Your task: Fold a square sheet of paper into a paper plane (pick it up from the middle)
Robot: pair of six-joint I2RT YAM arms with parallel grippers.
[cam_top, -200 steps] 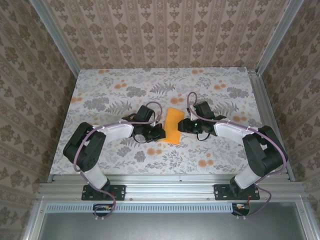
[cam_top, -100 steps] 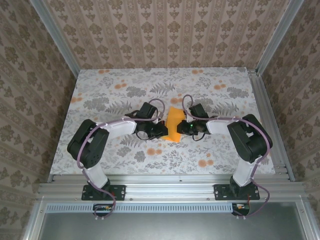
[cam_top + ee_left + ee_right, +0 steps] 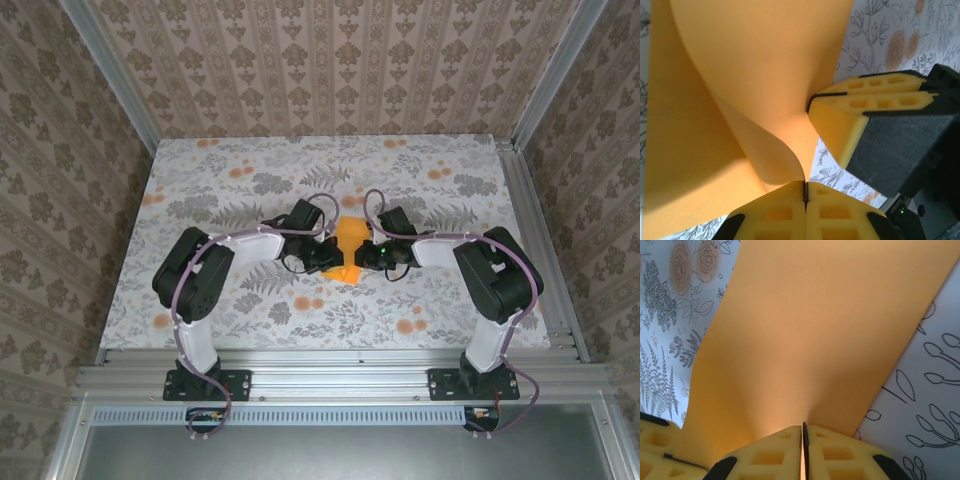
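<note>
Left wrist: left hand [image 3: 805,191] clamped on square sheet of paper [image 3: 740,75]; right hand [image 3: 813,98] pinching it too, sheet buckled between.

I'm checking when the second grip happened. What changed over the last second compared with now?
The right gripper closed onto the right edge of the square sheet of paper, its elbow swinging inward. The left gripper, clamped on the left edge throughout, nudged right, so the sheet bowed upward and narrowed. The sheet stayed in the middle of the table.
</note>
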